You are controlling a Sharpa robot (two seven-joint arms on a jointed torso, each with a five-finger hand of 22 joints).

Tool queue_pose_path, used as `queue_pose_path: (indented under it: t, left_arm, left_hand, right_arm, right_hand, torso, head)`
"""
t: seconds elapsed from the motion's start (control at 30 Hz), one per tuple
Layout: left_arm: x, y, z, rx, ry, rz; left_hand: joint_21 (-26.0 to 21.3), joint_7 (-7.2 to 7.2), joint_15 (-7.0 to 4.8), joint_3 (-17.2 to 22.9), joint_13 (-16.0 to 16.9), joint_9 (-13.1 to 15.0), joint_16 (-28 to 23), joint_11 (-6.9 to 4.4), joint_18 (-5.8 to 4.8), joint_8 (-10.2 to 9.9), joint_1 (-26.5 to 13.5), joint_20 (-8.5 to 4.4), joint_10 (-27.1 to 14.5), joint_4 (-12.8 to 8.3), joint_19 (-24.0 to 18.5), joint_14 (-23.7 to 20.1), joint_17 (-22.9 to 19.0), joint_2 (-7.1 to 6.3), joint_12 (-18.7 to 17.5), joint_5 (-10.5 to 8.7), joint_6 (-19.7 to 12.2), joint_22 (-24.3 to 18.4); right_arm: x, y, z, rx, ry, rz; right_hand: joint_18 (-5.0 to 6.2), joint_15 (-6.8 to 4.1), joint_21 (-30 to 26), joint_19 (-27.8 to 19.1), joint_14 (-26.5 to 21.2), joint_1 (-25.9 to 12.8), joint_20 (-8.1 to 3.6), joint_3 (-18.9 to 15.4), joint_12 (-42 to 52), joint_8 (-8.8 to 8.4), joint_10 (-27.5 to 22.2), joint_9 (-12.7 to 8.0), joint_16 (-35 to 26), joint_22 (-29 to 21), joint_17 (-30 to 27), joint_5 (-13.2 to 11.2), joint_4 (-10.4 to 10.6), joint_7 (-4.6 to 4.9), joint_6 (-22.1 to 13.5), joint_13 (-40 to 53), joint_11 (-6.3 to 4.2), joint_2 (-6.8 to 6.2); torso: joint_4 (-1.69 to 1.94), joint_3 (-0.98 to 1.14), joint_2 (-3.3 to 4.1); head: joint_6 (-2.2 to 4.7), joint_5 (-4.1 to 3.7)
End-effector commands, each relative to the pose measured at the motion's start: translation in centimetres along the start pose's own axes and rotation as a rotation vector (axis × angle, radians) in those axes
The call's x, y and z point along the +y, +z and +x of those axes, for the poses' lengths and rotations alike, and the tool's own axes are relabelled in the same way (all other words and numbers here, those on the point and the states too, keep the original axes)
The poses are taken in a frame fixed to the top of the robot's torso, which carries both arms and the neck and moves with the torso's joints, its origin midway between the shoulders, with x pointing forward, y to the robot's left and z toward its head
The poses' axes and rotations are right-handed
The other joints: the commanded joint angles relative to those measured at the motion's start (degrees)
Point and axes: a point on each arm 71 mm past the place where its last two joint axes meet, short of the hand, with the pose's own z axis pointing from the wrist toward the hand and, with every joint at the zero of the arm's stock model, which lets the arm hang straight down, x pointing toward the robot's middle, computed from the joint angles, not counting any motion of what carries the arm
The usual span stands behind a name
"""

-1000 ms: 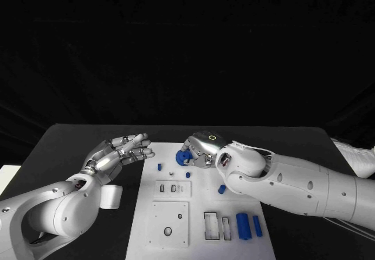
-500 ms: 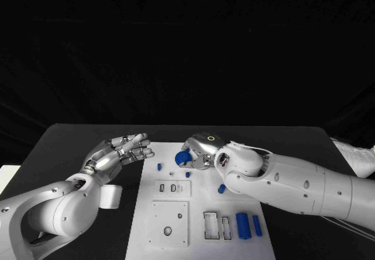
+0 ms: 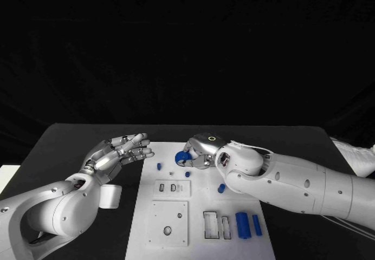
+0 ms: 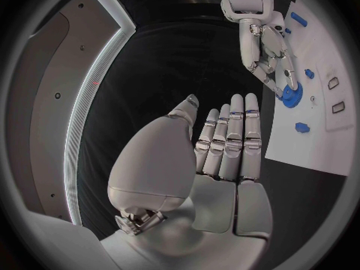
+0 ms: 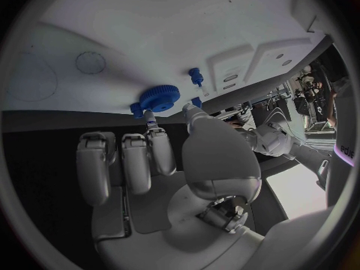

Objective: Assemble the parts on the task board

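Blue gear [image 3: 183,157] lowered slightly, right robot hand [image 3: 205,151] pinching.

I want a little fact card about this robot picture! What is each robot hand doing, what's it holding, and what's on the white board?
Right robot hand: pinches a small blue toothed gear over the far end of the board
Left robot hand: holds nothing, fingers straight and apart, beside the board's left edge
Board: flat white task board on a black table
Loose parts: two blue cylinders lying near the board's near right corner; small blue pegs near its middle
Empty spots: rectangular slots beside the cylinders
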Motion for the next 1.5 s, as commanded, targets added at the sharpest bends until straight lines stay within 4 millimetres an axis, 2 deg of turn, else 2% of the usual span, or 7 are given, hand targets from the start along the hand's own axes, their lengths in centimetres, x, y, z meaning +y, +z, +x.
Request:
queue_pose_path:
  t: [0.03,0.17,0.27,0.57,0.67,1.0,1.5]
  left_arm:
    - [-0.1,0.0,0.2,0.02,-0.009,0.006]
    - [-0.1,0.0,0.1,0.018,-0.008,0.007]
    - [-0.1,0.1,0.0,0.016,-0.008,0.006]
    - [0.0,0.3,0.0,0.016,-0.013,0.004]
    - [0.1,0.3,-0.1,0.015,-0.014,0.004]
    - [0.2,0.6,-0.1,0.014,-0.014,0.004]
    - [0.2,0.7,-0.4,0.007,-0.01,0.004]
  left_hand:
    - [-0.3,0.33,0.51,0.0,0.0,0.0,-0.2,0.35,0.22,-0.2,0.0,0.27,0.1,-0.2,0.0,-0.1,0.1,0.51,-0.1,-0.34,0.2,-0.1]
    - [-0.3,0.34,0.52,0.0,0.0,0.0,-0.2,0.36,0.22,-0.2,0.0,0.27,0.1,-0.2,0.0,-0.1,0.1,0.51,-0.1,-0.34,0.2,-0.1]
    - [-0.4,0.35,0.52,0.0,0.0,0.0,-0.2,0.36,0.22,-0.2,0.0,0.28,0.1,-0.2,0.0,-0.1,0.1,0.51,-0.2,-0.34,0.2,-0.1]
    - [-0.4,0.33,0.52,0.0,0.0,0.0,-0.3,0.36,0.22,-0.3,0.0,0.28,0.1,-0.2,0.0,-0.1,0.1,0.52,-0.2,-0.34,0.2,-0.1]
    - [-0.4,0.32,0.52,0.0,0.0,0.0,-0.3,0.36,0.22,-0.3,0.0,0.28,0.1,-0.3,0.0,-0.1,0.1,0.53,-0.2,-0.34,0.2,-0.1]
    - [-0.4,0.32,0.52,0.0,0.0,0.0,-0.3,0.36,0.22,-0.3,0.0,0.28,0.1,-0.3,0.0,-0.1,0.1,0.53,-0.2,-0.34,0.2,-0.1]
    - [-0.4,0.32,0.52,0.0,0.0,0.0,-0.3,0.36,0.22,-0.3,0.0,0.28,0.1,-0.3,0.0,-0.1,0.1,0.53,-0.2,-0.34,0.2,-0.1]
  right_arm:
    - [-0.3,-0.6,-1.2,-0.16,0.086,-0.029]
    - [-1.3,-1.9,-2.2,-0.259,0.177,-0.072]
    - [-2.6,-2.9,-2.7,-0.266,0.246,-0.078]
    - [-8.8,-6.6,-2.9,-0.14,0.445,-0.028]
    - [-10.8,-7.8,-2.8,-0.112,0.469,0.001]
    - [-14.4,-9.4,-2.4,-0.082,0.47,0.075]
    - [-15.9,-10.6,-0.4,-0.017,0.474,0.119]
  right_hand:
    - [-1.08,0.03,0.2,1.3,4.5,2.5,0.07,-0.1,0.2,0.0,1.6,-0.1,0.3,6.1,7.6,-0.3,-0.8,0.24,-0.1,8.0,-0.13,-0.51]
    - [-1.07,0.15,0.1,1.2,4.5,5.5,0.17,0.1,-0.5,-0.06,1.3,-0.1,0.2,6.0,7.5,-0.6,-1.8,0.43,-0.7,7.6,0.01,-0.75]
    - [-1.07,0.17,0.1,1.2,4.4,7.7,0.22,0.1,-0.8,0.0,1.2,-0.1,0.2,6.1,7.3,-0.6,-2.7,0.46,-0.8,7.4,0.02,-1.11]
    - [-0.95,0.06,-0.2,0.8,4.4,15.7,0.12,1.1,-1.7,0.07,0.7,0.0,0.0,5.5,7.1,-0.2,-8.6,0.41,-0.4,7.1,-0.11,-2.47]
    - [-0.95,0.05,-0.2,0.8,4.4,16.5,0.11,1.0,-1.8,0.06,0.6,0.0,0.1,5.5,7.3,-0.4,-9.5,0.41,-0.4,7.0,-0.13,-2.81]
    - [-0.96,0.06,-0.2,0.8,4.5,16.6,0.11,0.7,-1.8,0.0,0.6,-0.1,0.2,5.5,7.5,-0.5,-9.7,0.43,-0.5,7.0,-0.11,-3.1]
    - [-0.97,0.14,-0.2,0.9,4.5,15.6,0.16,-0.5,-1.8,0.0,0.7,-0.1,0.2,5.6,7.7,-0.8,-9.6,0.48,-0.8,7.0,-0.02,-3.46]
  torso:
    - [-0.07,0.13,0.02]
    - [-0.24,0.04,-0.05]
    - [-0.43,0.15,-0.17]
    - [-1.63,0.73,-0.4]
    - [-1.9,0.98,-0.43]
    - [-2.19,1.38,-0.54]
    - [-2.22,1.12,-0.59]
  head:
    - [0.04,-0.07]
    - [0.36,-0.29]
    - [0.5,-0.29]
    - [0.93,-0.2]
    - [0.97,-0.16]
    - [0.98,-0.57]
    - [0.7,-0.72]
